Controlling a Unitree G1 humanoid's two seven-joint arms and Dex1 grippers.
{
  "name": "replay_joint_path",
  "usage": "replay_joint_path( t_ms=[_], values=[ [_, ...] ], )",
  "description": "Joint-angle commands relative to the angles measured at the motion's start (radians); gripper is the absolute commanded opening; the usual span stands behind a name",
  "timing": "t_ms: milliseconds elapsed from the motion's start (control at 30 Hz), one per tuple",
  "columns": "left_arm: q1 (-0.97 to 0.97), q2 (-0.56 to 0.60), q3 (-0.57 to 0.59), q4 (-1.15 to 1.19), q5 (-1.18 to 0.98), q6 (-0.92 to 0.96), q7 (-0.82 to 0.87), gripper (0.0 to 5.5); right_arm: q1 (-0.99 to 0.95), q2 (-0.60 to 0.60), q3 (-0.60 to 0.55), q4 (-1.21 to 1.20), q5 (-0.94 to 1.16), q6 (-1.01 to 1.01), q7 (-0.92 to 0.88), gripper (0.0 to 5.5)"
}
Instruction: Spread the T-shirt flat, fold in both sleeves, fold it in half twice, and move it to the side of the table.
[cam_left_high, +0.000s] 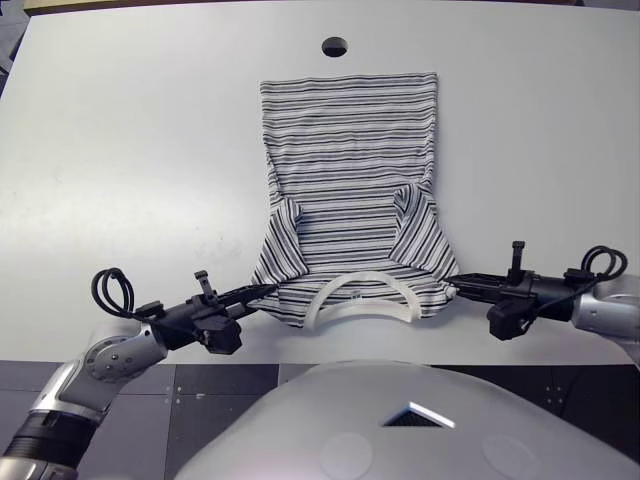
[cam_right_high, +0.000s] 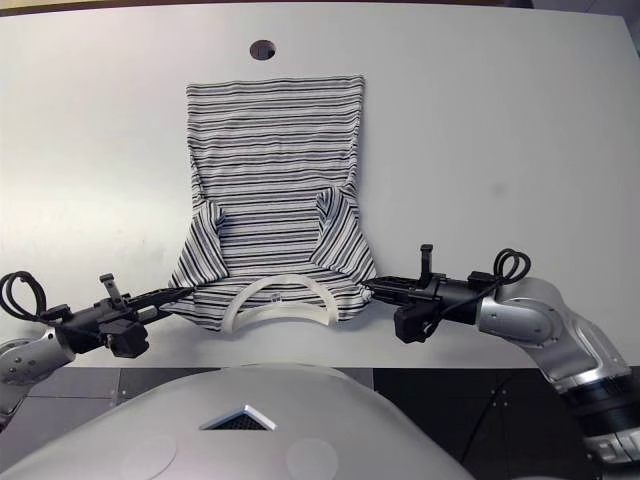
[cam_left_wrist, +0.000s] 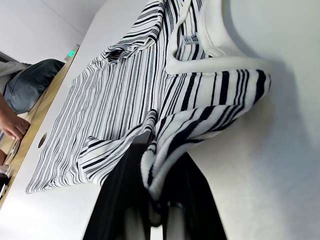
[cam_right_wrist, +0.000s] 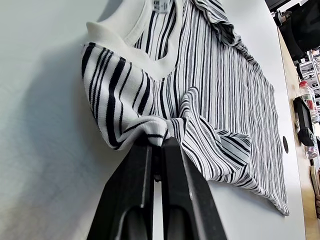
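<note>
The striped T-shirt (cam_left_high: 345, 170) lies on the white tabletop (cam_left_high: 130, 150), and both grippers have hold of it at the neck end. The left gripper (cam_left_high: 268, 290) is clenched on the shirt's left shoulder corner. Seen from its wrist, the two black fingers (cam_left_wrist: 125, 200) pinch a bunched fold of striped cloth that curls up between them. The right gripper (cam_left_high: 452, 285) grasps the opposite shoulder corner in the same way, with its fingers (cam_right_wrist: 135, 190) closed tight on a small peak of fabric. Both grippers sit low, just above the tabletop, and point inward toward each other along its front edge. The white collar (cam_right_wrist: 107, 27) lies between them, about midway, curving in an open arc. From the grippers the body of the shirt stretches away across the tabletop, fairly flat, with its straight hem at the far end. Just past the left gripper, the left sleeve (cam_left_high: 290, 225) is folded in over the chest. Just past the right gripper, the right sleeve (cam_left_high: 415, 205) is turned in as well, so the shirt narrows above the shoulders. Beyond the hem, well away from both grippers, there is a round dark hole (cam_left_high: 334, 46) in the tabletop.
</note>
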Motion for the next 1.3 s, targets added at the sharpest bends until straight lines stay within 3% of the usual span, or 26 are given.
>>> replay_joint_path(
  t_ms=[33,167,367,600,900,1167,1233,1300],
  values=[
    [0.048,-0.005,0.02,-0.058,-0.035,0.022,-0.011,0.11,0.03,-0.019,-0.028,-0.066,0.068,0.032,0.032,0.12],
    [-0.051,-0.062,0.051,-0.103,-0.08,0.098,0.021,0.11,-0.056,0.059,-0.03,-0.025,0.127,0.074,0.027,0.12],
    [-0.474,-0.275,0.001,0.189,0.118,0.272,0.128,0.11,-0.399,0.356,0.014,0.201,0.009,0.175,-0.115,0.12],
    [-0.786,-0.414,-0.05,0.468,0.246,0.363,0.226,0.11,-0.681,0.555,0.013,0.502,-0.161,0.255,-0.35,0.12],
    [-1.12,-0.51,-0.104,0.892,0.34,0.379,0.365,0.11,-0.98,0.69,0.085,1.018,-0.32,0.225,-0.6,0.12],
    [-1.28,-0.567,-0.152,1.212,0.391,0.396,0.484,0.11,-1.118,0.759,0.133,1.304,-0.365,0.203,-0.717,0.12],
    [-1.298,-0.571,-0.154,1.259,0.391,0.408,0.5,0.58,-1.142,0.774,0.141,1.345,-0.372,0.204,-0.735,0.1],
    [-1.313,-0.576,-0.157,1.295,0.39,0.419,0.515,0.86,-1.162,0.788,0.152,1.382,-0.379,0.212,-0.754,0.46]
  ],
)
